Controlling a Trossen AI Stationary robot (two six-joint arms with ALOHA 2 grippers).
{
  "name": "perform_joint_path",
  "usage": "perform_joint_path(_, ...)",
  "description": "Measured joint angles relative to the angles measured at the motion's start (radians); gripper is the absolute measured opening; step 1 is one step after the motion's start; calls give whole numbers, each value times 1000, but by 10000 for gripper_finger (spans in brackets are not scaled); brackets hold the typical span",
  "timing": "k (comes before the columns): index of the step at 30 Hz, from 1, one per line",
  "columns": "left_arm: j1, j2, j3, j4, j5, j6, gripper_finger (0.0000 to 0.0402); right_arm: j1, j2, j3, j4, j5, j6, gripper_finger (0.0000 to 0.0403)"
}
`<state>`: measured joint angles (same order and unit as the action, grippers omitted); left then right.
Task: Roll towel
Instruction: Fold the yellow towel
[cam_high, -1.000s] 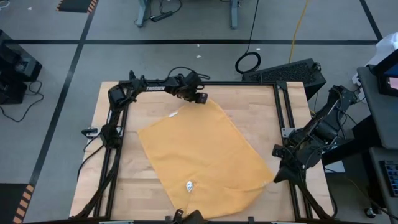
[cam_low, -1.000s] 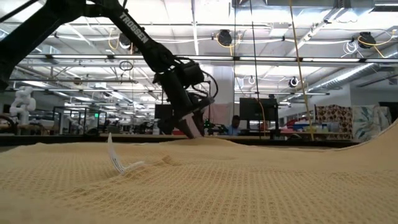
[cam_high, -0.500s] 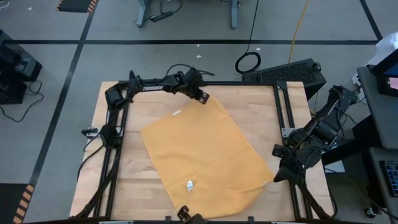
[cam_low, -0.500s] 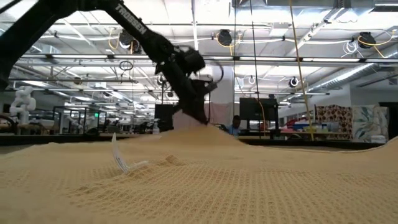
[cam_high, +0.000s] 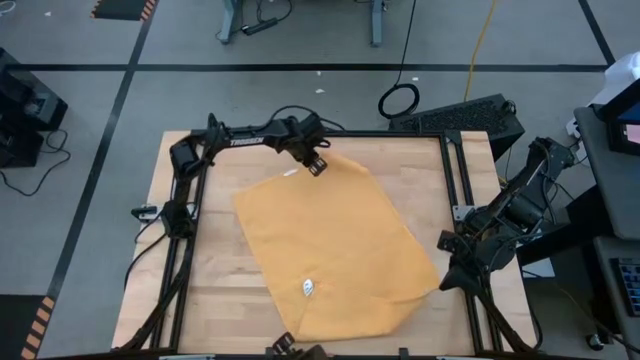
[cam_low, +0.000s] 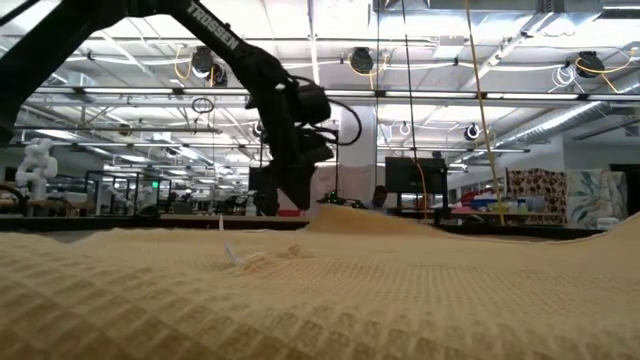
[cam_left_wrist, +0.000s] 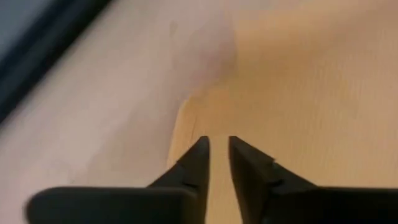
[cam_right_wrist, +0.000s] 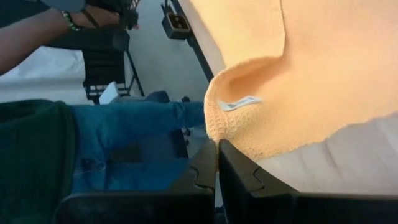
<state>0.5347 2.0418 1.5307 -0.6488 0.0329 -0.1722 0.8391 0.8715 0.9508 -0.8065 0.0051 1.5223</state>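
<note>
The mustard-yellow towel (cam_high: 330, 240) lies spread flat and askew on the wooden table (cam_high: 215, 290), with its white tag (cam_high: 308, 288) toward the near end. My left gripper (cam_high: 318, 166) is at the towel's far edge, close to the far corner. Its fingers point down and are nearly shut in the left wrist view (cam_left_wrist: 217, 144). My right gripper (cam_high: 443, 287) waits shut at the towel's right corner. In the right wrist view (cam_right_wrist: 217, 149) a curled-up part of the towel (cam_right_wrist: 249, 124) with a tag (cam_right_wrist: 239, 104) lies just past its tips. My left gripper comes from above, pointing down, onto the towel's far edge (cam_left_wrist: 186, 124) near the far corner. Only a thin gap shows between the fingertips (cam_left_wrist: 200, 149), and the towel shows below through it. The towel around them lies low on the table, with a small hump (cam_low: 345, 212) beside the gripper. My right gripper: I cannot tell whether it touches the towel's curled part.
Black frame rails (cam_high: 185, 230) run along the table's left, far and right sides. A person in jeans (cam_right_wrist: 124, 137) is at the table's edge in the right wrist view, with an arm (cam_right_wrist: 37, 37) above. Bare wood lies left of the towel.
My left gripper lifted the towel's far edge, carried it a little toward the far edge while turning, then came down again. The lifted peak has sunk to a low hump. The whole towel, with its tag, has slid slightly toward the far side.
</note>
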Motion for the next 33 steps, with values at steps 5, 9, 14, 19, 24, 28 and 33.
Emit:
perform_joint_path(5, 15, -14, 1, 11, 17, -31, 149, 0, 0, 0, 0, 18, -19, 0)
perform_joint_path(9, 42, -47, 25, -36, 79, -72, 191, 0, 0, 0, 0, 17, -4, 0)
perform_joint_path(14, 54, -50, -12, -206, 144, -28, 192, -2, 0, 0, -52, 22, 81, 0)
perform_joint_path(19, 42, -48, -126, -358, 170, -32, 165, -24, 0, 0, -131, 23, 178, 0)
perform_joint_path(24, 0, -59, -273, -354, 69, -30, 145, -50, 0, 0, -174, 24, 190, 0)
perform_joint_path(28, -2, -66, -336, -339, -121, -34, 143, -61, 0, 0, -178, 24, 199, 0)
perform_joint_path(33, 68, -51, -271, -231, -398, 79, 143, -61, 1, 0, -158, 27, 248, 0)
